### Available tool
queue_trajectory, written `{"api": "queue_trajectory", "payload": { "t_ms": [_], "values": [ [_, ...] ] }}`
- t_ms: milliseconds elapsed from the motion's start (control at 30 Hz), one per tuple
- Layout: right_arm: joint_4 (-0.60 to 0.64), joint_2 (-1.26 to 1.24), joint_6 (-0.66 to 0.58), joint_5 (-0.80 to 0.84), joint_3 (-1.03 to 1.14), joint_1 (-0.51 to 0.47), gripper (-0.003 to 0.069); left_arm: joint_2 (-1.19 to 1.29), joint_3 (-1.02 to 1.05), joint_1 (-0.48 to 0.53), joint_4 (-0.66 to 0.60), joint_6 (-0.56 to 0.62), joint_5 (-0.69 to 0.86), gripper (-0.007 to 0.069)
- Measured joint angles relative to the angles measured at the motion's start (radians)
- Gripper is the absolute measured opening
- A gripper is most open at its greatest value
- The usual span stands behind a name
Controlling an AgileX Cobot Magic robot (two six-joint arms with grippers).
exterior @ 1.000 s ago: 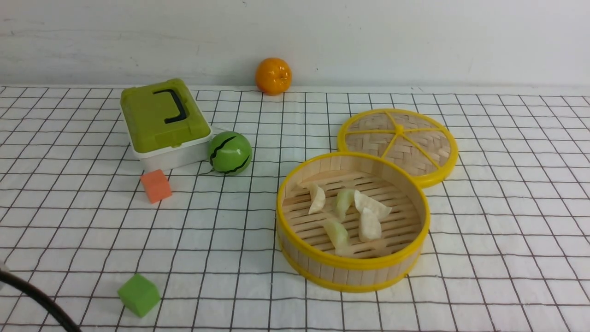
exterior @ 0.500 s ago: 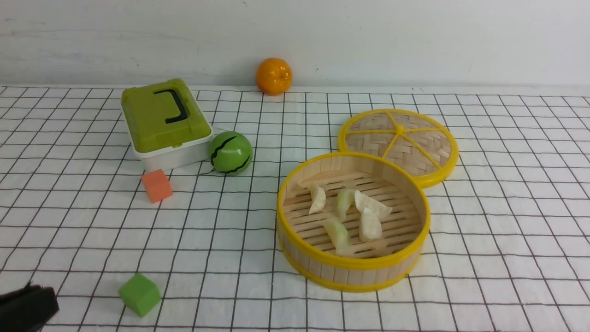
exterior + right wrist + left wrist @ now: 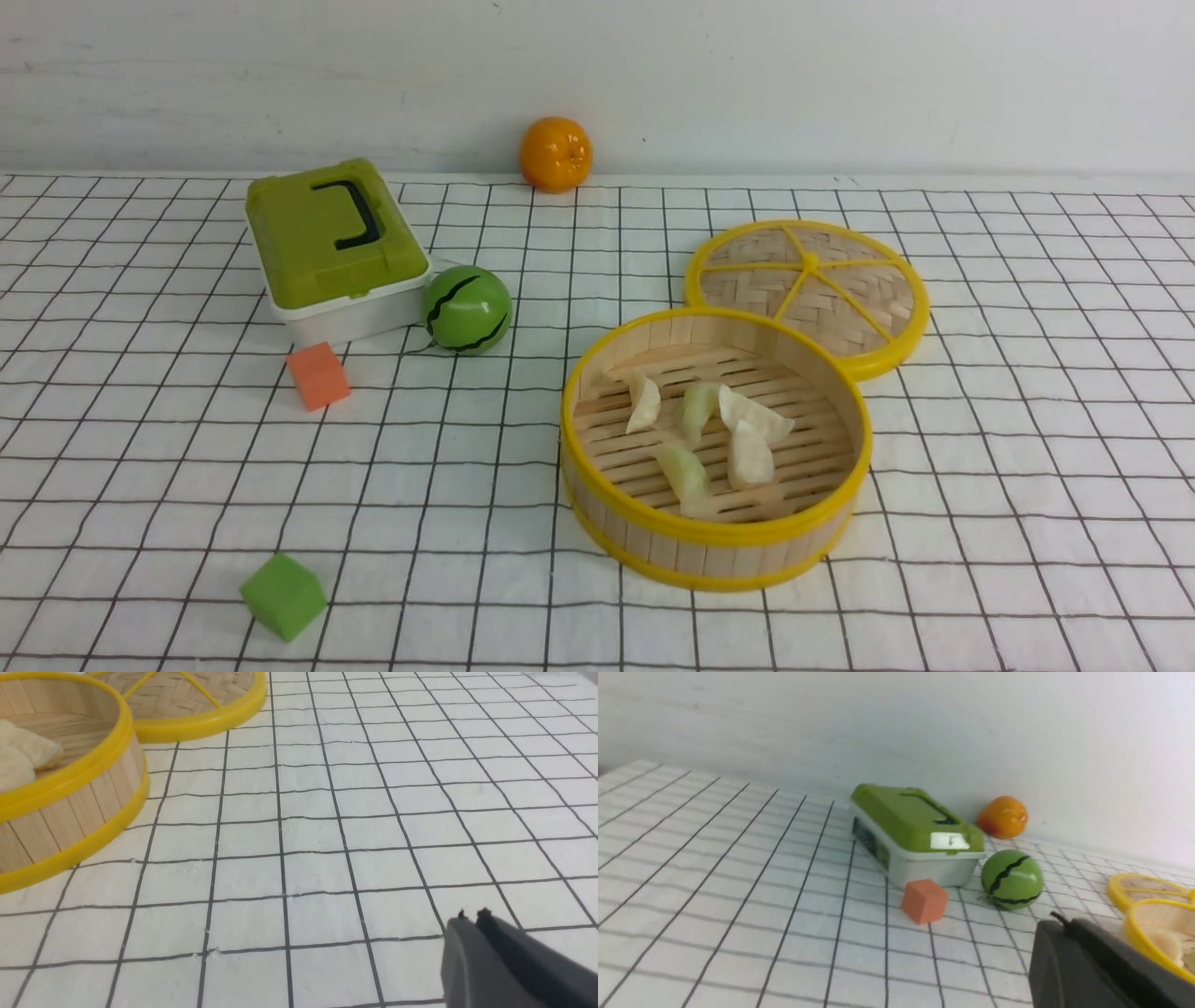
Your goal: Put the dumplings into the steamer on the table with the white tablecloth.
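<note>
Dumplings: we count five matte cream-white or pale green crescent dumplings [image 3: 709, 434] lying inside the round bamboo steamer [image 3: 597, 485].
Left gripper [image 3: 1057, 921]: pressed together, empty, steamer well apart.
Right gripper [image 3: 472, 917]: tips together, empty, steamer well apart.
Judgement: we see none left outside.

Dumplings [image 3: 709, 434] in steamer [image 3: 714, 546]; lid [image 3: 808, 289] behind it; box [image 3: 331, 247], ball [image 3: 466, 309] left.

Steamer [image 3: 653, 546] bamboo wall, yellow plastic rims; dumplings [image 3: 728, 434] matte.
</note>
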Motion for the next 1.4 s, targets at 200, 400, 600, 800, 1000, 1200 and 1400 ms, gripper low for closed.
{"api": "queue_trajectory", "payload": {
  "t_ms": [200, 400, 600, 800, 1000, 1200, 1400],
  "values": [
    [0.000, 0.000, 0.000, 0.000, 0.000, 0.000, 0.0034, 0.000, 0.005, 0.054, -0.001, 0.002, 0.089, -0.0012],
    [0.000, 0.000, 0.000, 0.001, 0.000, 0.000, 0.0044, 0.000, 0.005, 0.081, 0.024, 0.007, 0.227, -0.0012],
    [0.000, 0.000, 0.000, 0.001, 0.000, 0.000, 0.0051, 0.000, 0.005, 0.081, 0.059, 0.011, 0.304, -0.0012],
    [0.000, 0.000, 0.000, 0.001, 0.000, 0.000, 0.0059, 0.000, 0.005, 0.081, 0.076, 0.011, 0.311, -0.0012],
    [0.000, 0.000, 0.000, 0.001, 0.000, 0.000, 0.0069, 0.000, 0.005, 0.081, 0.071, 0.011, 0.313, -0.0012],
    [0.000, 0.000, 0.000, 0.001, 0.000, 0.000, 0.0076, 0.000, 0.005, 0.081, 0.071, 0.011, 0.313, -0.0012],
    [-0.001, 0.000, 0.000, 0.001, 0.000, 0.000, 0.0087, 0.000, 0.005, 0.081, 0.067, 0.011, 0.313, -0.0012]
  ]
}}
